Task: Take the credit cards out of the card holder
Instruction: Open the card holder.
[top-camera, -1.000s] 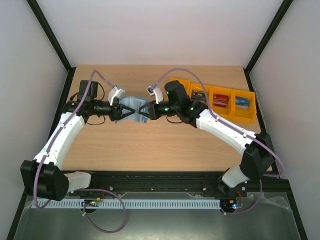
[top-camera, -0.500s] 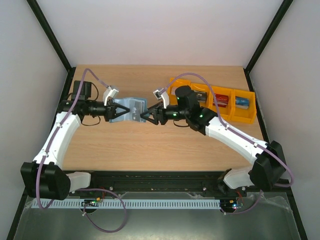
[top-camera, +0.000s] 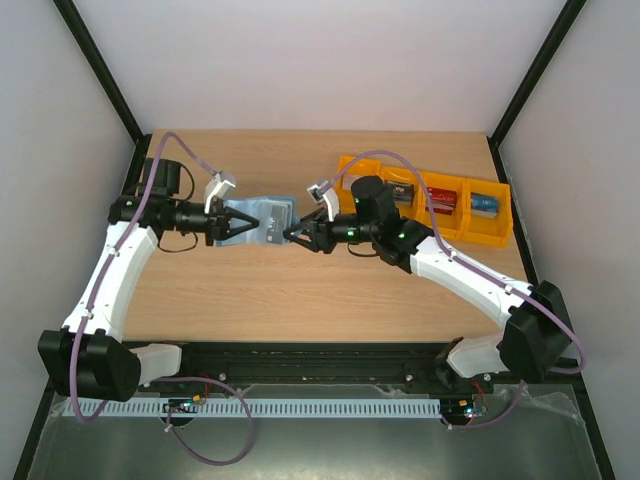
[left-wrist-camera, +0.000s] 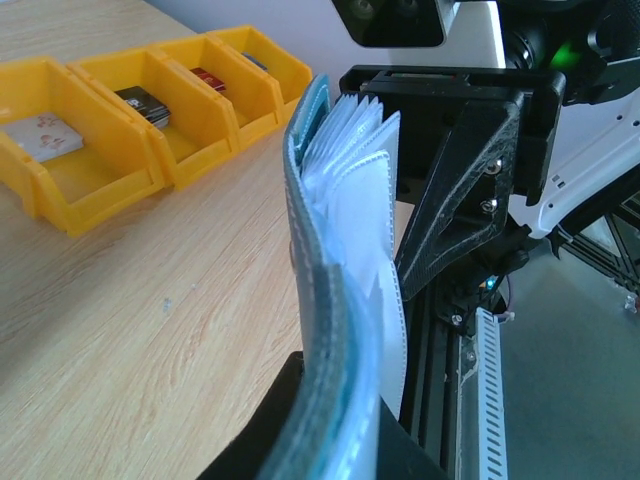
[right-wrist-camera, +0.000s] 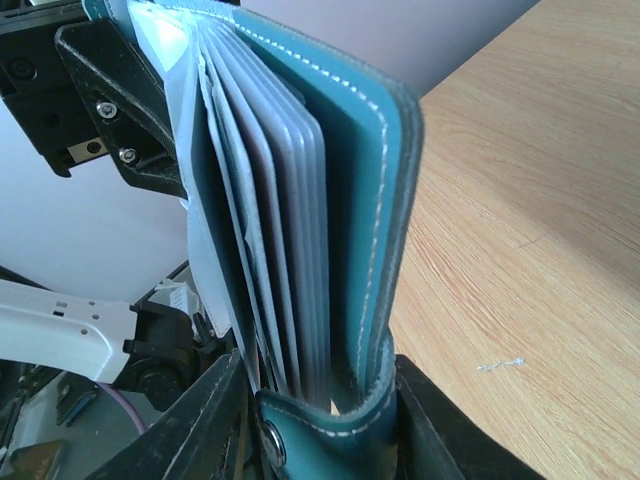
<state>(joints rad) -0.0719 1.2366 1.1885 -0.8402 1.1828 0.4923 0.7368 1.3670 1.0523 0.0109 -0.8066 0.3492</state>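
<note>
The card holder (top-camera: 266, 212) is being held at a slant above the tabletop (top-camera: 300, 290), stretched between the two arms near the middle of the workspace. The left claw (top-camera: 243, 222) is clenching one end of it. In the left wrist view the teal cover and the pale inner pockets are rising straight out from between that claw's fingers. The right claw (top-camera: 294, 234) is meeting the opposite end. In the right wrist view, the folded end with the snap tab is sitting between its two fingers, which are pressing on both sides, so it is grasping the card holder too.

The pockets are fanning open between the covers, and thin greyish card edges (right-wrist-camera: 295, 250) are showing inside them, packed close together. I cannot tell how many there are.

The orange bins (top-camera: 465, 210) are sitting in a row on the tabletop to the right of the right claw, well apart from the card holder. Credit cards (top-camera: 441, 200) are lying in them, some of them stacked: dark ones, a red one and a blue one from above, and the left wrist view is also showing a grey one in the bin nearest it.
</note>
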